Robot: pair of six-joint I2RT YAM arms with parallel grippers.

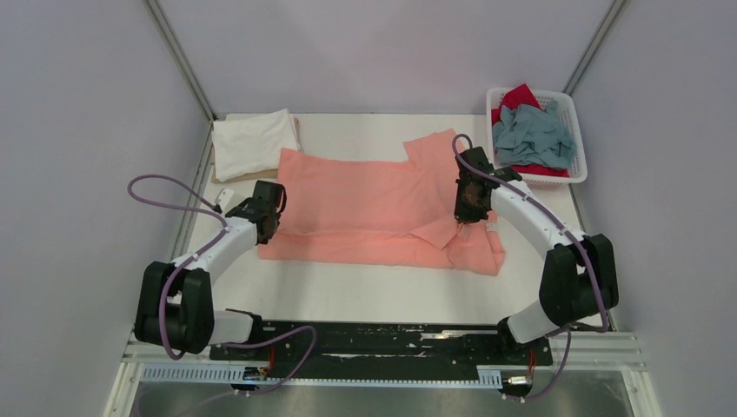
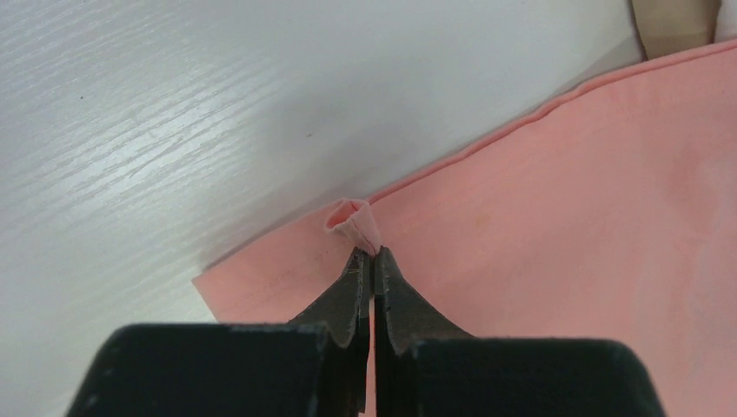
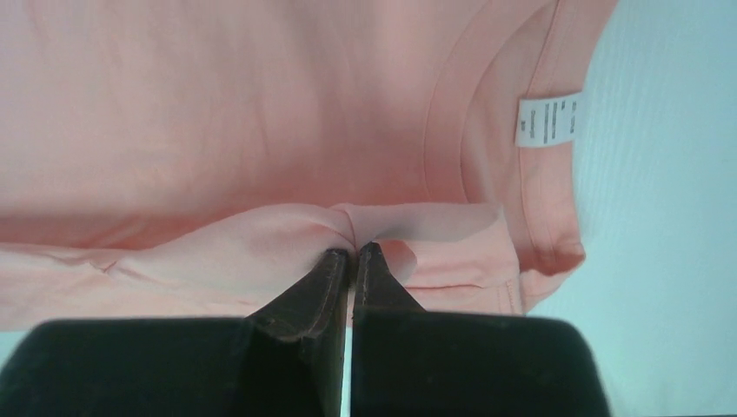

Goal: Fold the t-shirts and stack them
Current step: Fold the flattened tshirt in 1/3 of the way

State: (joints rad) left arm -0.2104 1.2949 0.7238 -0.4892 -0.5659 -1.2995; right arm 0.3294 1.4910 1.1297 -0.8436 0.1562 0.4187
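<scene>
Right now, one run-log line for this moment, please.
left hand: shut on salmon-pink t-shirt edge | right hand: shut on same shirt | white t-shirt: folded, far-left | basket: grey-blue t-shirt, red t-shirt

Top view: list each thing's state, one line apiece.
salmon-pink t-shirt: spread out, near edge bunched, pinched at both ends
white t-shirt: folded, far left corner
grey-blue t-shirt: crumpled, on top in the basket
red t-shirt: crumpled, mostly covered, same basket
left gripper: shut on salmon-pink t-shirt
right gripper: shut on salmon-pink t-shirt
</scene>
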